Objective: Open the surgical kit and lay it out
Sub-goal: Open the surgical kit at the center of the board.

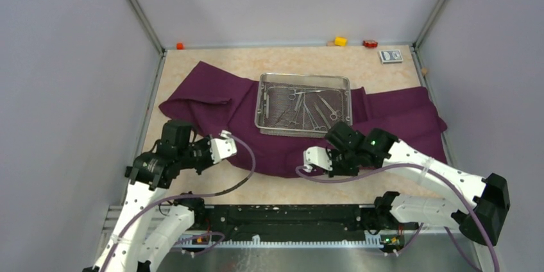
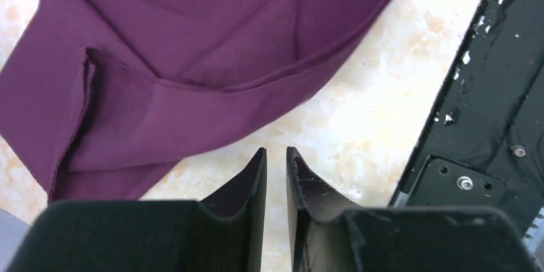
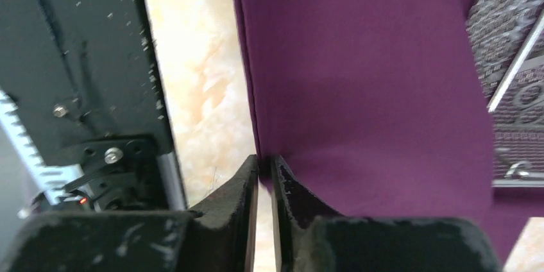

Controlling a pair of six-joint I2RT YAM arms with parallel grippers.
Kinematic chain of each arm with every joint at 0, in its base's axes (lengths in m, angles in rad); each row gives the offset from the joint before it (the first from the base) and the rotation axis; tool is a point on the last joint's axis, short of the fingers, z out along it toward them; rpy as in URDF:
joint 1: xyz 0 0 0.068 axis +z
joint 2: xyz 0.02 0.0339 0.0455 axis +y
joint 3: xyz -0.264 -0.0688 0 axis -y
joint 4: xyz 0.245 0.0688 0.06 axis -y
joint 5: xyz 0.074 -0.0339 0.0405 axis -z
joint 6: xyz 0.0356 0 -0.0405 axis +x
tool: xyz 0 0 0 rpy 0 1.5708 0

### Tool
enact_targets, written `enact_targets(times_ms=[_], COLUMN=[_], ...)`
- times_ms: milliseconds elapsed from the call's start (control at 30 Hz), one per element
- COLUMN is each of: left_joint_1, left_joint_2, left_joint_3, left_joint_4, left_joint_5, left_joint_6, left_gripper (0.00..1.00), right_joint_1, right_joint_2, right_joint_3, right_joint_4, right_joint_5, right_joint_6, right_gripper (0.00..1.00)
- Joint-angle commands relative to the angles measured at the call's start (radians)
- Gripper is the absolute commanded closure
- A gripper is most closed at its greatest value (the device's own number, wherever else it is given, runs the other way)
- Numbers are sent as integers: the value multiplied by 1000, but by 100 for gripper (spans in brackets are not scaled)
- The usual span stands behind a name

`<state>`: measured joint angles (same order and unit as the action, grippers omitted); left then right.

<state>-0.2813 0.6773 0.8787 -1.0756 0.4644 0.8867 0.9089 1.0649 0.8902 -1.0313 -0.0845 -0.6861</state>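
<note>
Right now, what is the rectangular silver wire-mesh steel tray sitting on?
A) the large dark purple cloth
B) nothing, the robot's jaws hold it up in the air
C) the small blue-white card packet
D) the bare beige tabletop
A: the rectangular silver wire-mesh steel tray rests on the large dark purple cloth, which spreads out past its left, right and near sides.
</note>
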Motion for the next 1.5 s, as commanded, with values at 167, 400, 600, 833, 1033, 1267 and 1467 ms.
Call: enact_targets(times_ms=[167,400,600,833,1033,1267,1467], left_joint_1=[7,8,19,77,83,100,123], left_joint_2=[10,256,619,934,1036,1155,1216], left_joint_3=[-20,-9,61,242,306,421,466], left_joint_4=[40,515,757,865,881,775,733], left_joint_5=[-73,-320,-526,-596,-554,-508,-495], left_joint_6=[-55,-329,-472,-427,-305,-244,-227], left_gripper=[63,23,11,9,6,11,18], right_joint_1=[18,12,-128,-174,-174,-176,-176], right_joint_2=[-82,-114,-60,19,49,82,90], right_joint_3=[7,9,35,24,17,15,9], right_joint_4=[-202,77,286,346,352,347,355], right_joint_5=[-64,25,-28,-56,-55,-46,-41], right_joint_6=[5,39,53,54,55,59,60], right_gripper=[68,60,56,57,58,60,61])
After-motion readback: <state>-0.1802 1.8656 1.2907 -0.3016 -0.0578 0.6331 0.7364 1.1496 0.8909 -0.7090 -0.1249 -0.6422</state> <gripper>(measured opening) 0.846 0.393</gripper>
